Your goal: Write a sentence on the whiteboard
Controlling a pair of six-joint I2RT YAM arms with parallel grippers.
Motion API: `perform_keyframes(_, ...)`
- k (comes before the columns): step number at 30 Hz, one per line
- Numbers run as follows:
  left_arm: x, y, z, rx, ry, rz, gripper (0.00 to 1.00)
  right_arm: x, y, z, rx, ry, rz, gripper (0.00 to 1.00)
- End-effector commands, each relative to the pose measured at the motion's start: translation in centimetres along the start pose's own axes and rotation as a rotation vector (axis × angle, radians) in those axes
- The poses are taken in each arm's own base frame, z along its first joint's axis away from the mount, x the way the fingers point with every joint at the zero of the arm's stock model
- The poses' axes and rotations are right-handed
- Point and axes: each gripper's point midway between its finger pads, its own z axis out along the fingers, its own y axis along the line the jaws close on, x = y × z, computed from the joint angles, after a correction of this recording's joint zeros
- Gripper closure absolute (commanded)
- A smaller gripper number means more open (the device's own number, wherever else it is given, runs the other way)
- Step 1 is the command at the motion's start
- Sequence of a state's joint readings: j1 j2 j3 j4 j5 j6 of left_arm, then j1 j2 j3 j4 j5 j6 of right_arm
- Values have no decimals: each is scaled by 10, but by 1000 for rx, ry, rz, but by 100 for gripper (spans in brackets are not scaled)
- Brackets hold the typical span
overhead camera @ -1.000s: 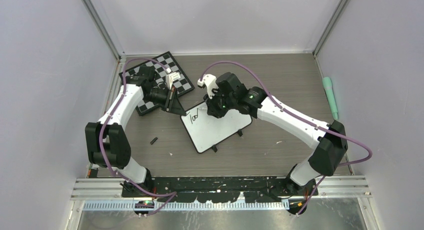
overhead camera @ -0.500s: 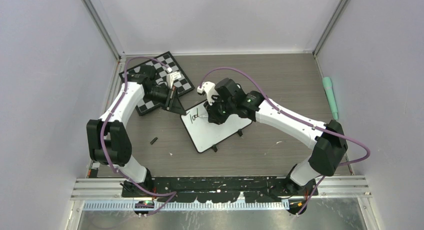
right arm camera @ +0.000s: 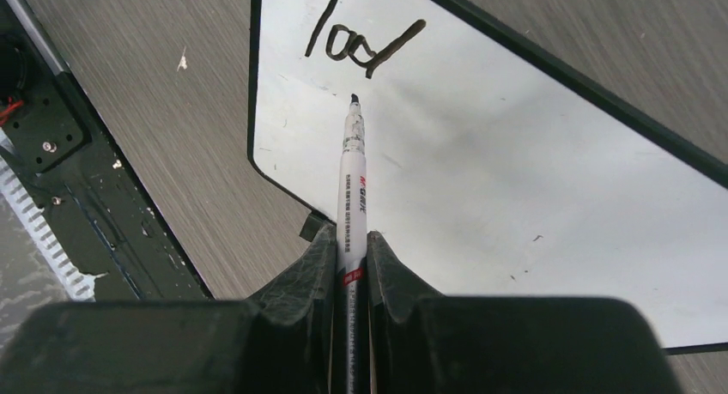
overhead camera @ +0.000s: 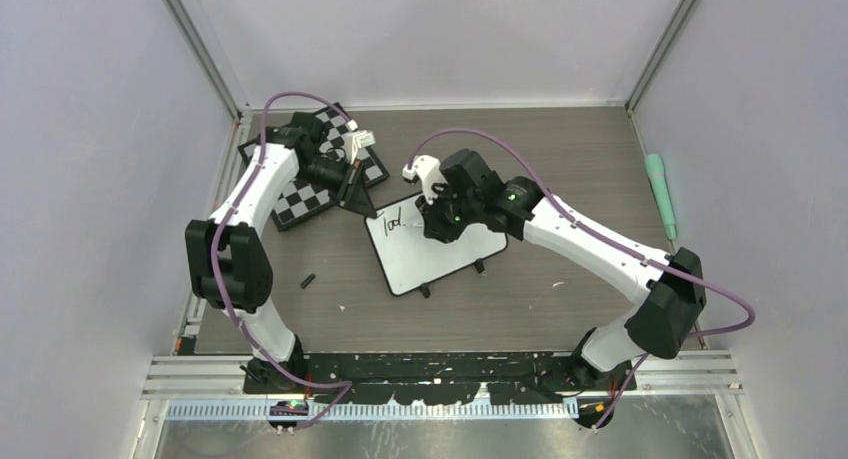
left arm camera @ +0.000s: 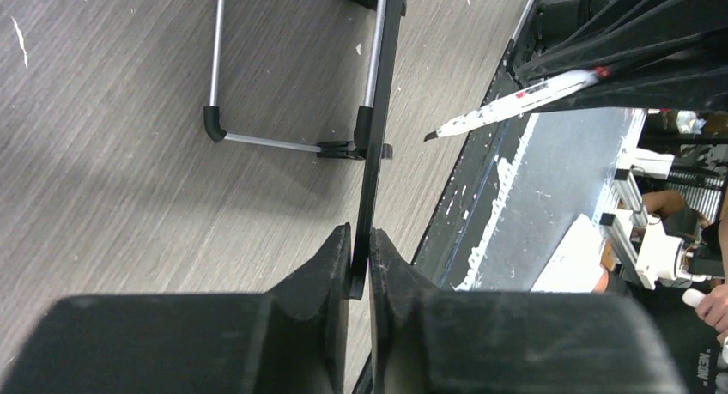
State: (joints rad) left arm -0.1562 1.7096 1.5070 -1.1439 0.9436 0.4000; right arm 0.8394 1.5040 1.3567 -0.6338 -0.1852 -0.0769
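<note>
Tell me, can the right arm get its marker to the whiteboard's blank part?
Probably yes. The marker in the right end effector points at the whiteboard beside the letters, the rest is bare, and the left end effector only pinches the edge.

A robotics lab's test cell: plain lilac panels (overhead camera: 90, 129) on aluminium posts (overhead camera: 200, 49) box in a wood-grain surface (overhead camera: 560, 149) (flecked with white), and an aluminium rail (overhead camera: 700, 375) runs well behind the left gripper (overhead camera: 352, 186).
</note>
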Motion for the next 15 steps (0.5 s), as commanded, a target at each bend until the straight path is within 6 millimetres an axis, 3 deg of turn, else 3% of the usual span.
perform_keyframes(1, -6, -4, -3, -4, 24, 33, 82, -34, -10, -29, 31, -119, 0, 100)
perform_keyframes(2, -8, -6, -4, -7, 17, 36, 74, -36, -12, -29, 35, -130, 6, 100)
perform_keyframes(6, -10, -10, -6, -22, -21, 38, 56, -36, -15, -23, 33, -135, 18, 100)
perform_keyframes(15, -6, -11, -3, -15, -33, 17, 56, -37, -13, -11, 17, -143, 51, 100)
